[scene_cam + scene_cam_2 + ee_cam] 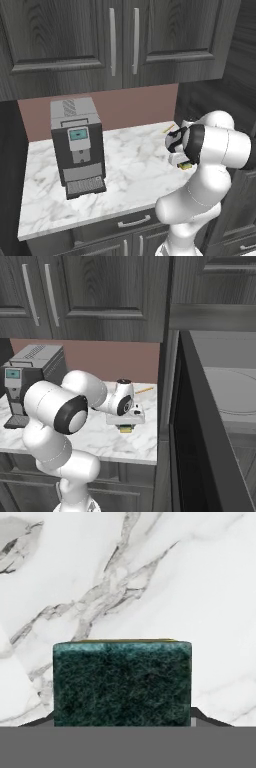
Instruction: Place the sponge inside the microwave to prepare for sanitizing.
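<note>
The gripper [126,426] hangs low over the marble table [130,155], right above the sponge [122,682]. The sponge lies flat near the table's right end, green side up, yellow base showing as a thin strip at its far edge. Finger tips [207,719] peek out on both sides of the sponge, apart, seemingly straddling it; whether they press it yet can't be told. Best move, judged: close squarely on the short ends, lift straight, then swing right to the microwave [220,406], its door [200,421] open. The sponge's long axis runs crosswise in the hand view, between the fingers.
</note>
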Controlling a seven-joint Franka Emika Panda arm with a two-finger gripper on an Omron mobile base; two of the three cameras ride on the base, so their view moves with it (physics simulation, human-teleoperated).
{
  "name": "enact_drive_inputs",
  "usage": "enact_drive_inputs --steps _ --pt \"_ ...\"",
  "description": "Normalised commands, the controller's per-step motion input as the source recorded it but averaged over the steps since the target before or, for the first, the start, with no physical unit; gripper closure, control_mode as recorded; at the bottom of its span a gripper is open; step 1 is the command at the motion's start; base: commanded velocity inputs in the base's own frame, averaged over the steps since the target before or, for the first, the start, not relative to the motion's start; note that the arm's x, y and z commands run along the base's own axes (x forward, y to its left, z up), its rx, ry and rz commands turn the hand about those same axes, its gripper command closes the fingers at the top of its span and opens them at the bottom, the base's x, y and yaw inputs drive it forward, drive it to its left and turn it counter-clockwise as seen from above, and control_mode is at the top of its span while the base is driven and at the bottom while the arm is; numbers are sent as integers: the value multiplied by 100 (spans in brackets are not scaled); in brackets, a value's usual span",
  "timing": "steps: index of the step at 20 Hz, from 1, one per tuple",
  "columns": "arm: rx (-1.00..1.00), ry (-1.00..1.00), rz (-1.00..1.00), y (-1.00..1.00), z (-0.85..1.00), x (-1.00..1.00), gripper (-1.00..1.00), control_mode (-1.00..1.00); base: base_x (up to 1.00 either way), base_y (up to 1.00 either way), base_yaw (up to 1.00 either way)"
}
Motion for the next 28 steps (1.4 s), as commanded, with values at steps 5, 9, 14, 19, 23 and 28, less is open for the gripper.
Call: enact_drive_inputs --steps 5,9,14,19,23,28 --pt "0 1 -6 4 24 -26 100 -100 0 0 0" --pt "0 1 -15 16 68 -61 100 -100 0 0 0" --pt "0 4 -13 17 73 -79 100 -100 0 0 0" --pt "0 2 -14 15 61 -84 100 -100 0 0 0" --pt "0 -6 -13 15 68 -84 100 -100 0 0 0" --pt "0 -27 -10 15 62 -62 100 -100 0 0 0"
